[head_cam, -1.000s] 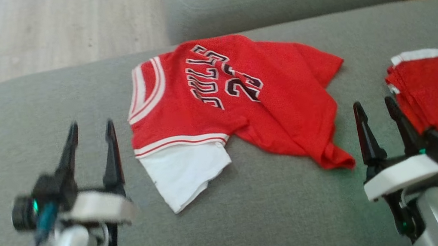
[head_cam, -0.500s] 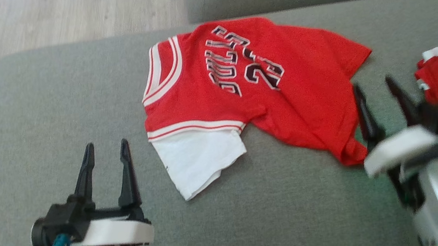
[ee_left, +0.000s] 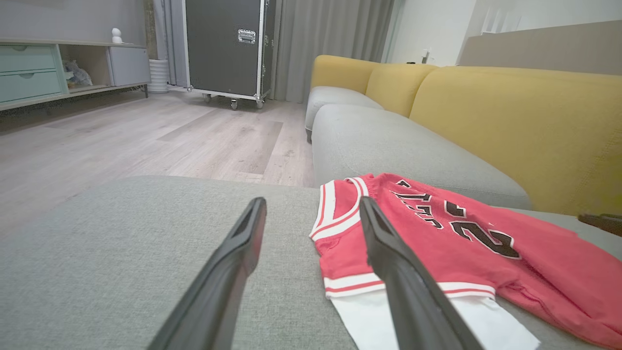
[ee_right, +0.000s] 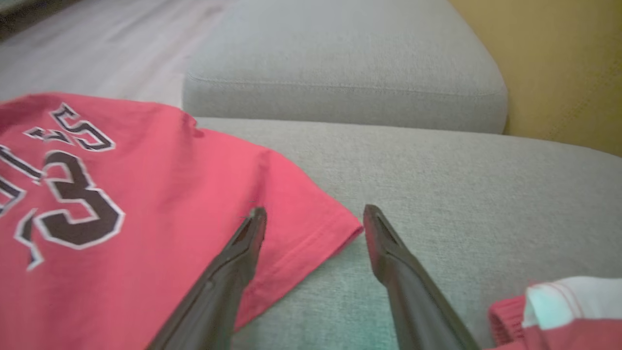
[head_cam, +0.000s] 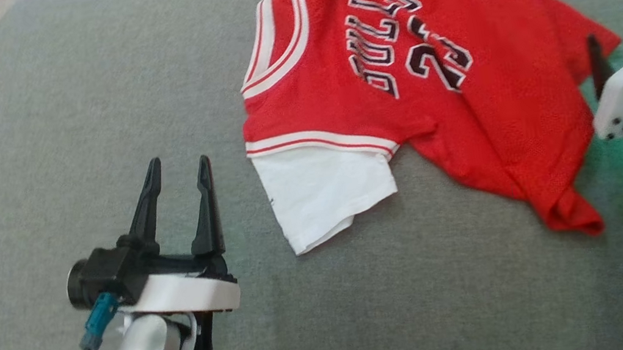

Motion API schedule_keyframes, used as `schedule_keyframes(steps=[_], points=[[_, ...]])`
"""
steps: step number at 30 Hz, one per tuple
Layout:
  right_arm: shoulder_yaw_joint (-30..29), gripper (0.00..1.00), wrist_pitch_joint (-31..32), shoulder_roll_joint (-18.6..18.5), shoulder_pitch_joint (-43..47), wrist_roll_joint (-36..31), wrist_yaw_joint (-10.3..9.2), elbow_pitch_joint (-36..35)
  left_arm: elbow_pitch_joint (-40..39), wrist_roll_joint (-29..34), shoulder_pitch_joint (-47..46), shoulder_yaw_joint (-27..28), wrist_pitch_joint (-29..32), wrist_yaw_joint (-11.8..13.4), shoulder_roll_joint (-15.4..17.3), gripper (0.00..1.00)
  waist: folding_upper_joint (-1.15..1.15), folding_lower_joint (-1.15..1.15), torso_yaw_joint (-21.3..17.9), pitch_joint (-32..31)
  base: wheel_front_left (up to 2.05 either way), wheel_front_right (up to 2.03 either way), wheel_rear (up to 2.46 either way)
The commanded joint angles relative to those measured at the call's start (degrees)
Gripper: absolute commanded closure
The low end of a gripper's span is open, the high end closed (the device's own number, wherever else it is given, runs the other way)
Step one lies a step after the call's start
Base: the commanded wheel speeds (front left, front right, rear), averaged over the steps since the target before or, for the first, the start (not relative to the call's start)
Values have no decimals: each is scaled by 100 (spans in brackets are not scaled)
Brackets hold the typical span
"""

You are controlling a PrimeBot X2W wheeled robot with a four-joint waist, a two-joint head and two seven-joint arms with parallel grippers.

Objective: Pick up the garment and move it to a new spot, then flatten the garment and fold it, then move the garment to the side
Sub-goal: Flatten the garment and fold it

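Observation:
A red jersey point(head_cam: 435, 94) with black-and-white lettering, white-striped trim and a white under-sleeve lies spread and rumpled on the grey sofa cushion point(head_cam: 92, 109). It also appears in the left wrist view point(ee_left: 461, 243) and the right wrist view point(ee_right: 121, 204). My left gripper point(head_cam: 178, 169) stands open over bare cushion, left of the white sleeve, nothing between its fingers point(ee_left: 243, 253). My right gripper point(head_cam: 618, 39) is open at the jersey's right corner; in the right wrist view the gripper point(ee_right: 313, 214) straddles that corner's hem without holding it.
A second red and white garment point(ee_right: 559, 311) lies at the lower right of the right wrist view. Yellow sofa backrests point(ee_left: 510, 126) rise behind the cushions. Wooden floor point(ee_left: 121, 141), a black wheeled case point(ee_left: 228, 48) and a cabinet point(ee_left: 58, 68) lie beyond.
The head camera has tilted and turned, shifting the whole scene up and right. My right gripper has moved forward to the jersey's right corner. My left gripper has lowered a little.

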Motion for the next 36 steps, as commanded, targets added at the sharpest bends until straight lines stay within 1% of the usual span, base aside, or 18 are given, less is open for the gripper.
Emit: schedule_keyframes(steps=[1, 5, 10, 14, 18, 19, 20, 21, 24, 28, 36], points=[[53, 0, 8, -60, -270, -92, -5, -73, -153, 62, -263, 259, -54, -40, 48, 0, 0, -1, 137, 134, 0, 0, 0], [-241, 0, 45, -216, -627, -460, -5, 483, -112, 174, -315, 345, -54, -170, -58, 0, 0, -1, 249, 279, 0, 0, 0], [-611, 0, 70, -345, -1020, -808, -5, 997, -59, 218, -377, 522, -54, -277, -191, 0, 0, -1, 342, 450, 0, 0, 0], [-804, 0, 208, -365, -1208, -1060, -5, 1374, -56, 313, -393, 595, -54, -367, -268, 0, 0, -1, 374, 541, 0, 0, 0], [-875, 0, 247, -372, -1321, -1232, -5, 1650, -50, 370, -428, 714, -54, -422, -340, 0, 0, -1, 376, 587, 0, 0, 0], [-875, 18, 251, -366, -1352, -1249, -5, 1719, -53, 387, -433, 743, -54, -435, -355, 0, 0, -1, 376, 593, 0, 0, 0], [-864, 74, 249, -359, -1384, -1259, -5, 1785, -53, 402, -435, 770, -54, -448, -368, 0, 0, -1, 373, 594, 0, 0, 0], [-821, 100, 241, -355, -1415, -1278, -5, 1846, -53, 418, -434, 796, -54, -461, -380, 0, 0, -1, 368, 595, 0, 0, 0], [-730, 100, 156, -434, -1528, -1291, -5, 1961, -63, 465, -424, 866, -54, -498, -411, 0, 0, -1, 361, 600, 0, 0, 0], [-624, 100, -25, -675, -1720, -1391, -5, 1979, -73, 520, -413, 921, -54, -553, -450, 0, 0, -1, 383, 619, 0, 0, 0], [-241, 100, -402, -1233, -2300, -1989, -5, 1755, -53, 574, -482, 941, -55, -647, -512, 0, 0, -1, 558, 729, 0, 0, 0]])
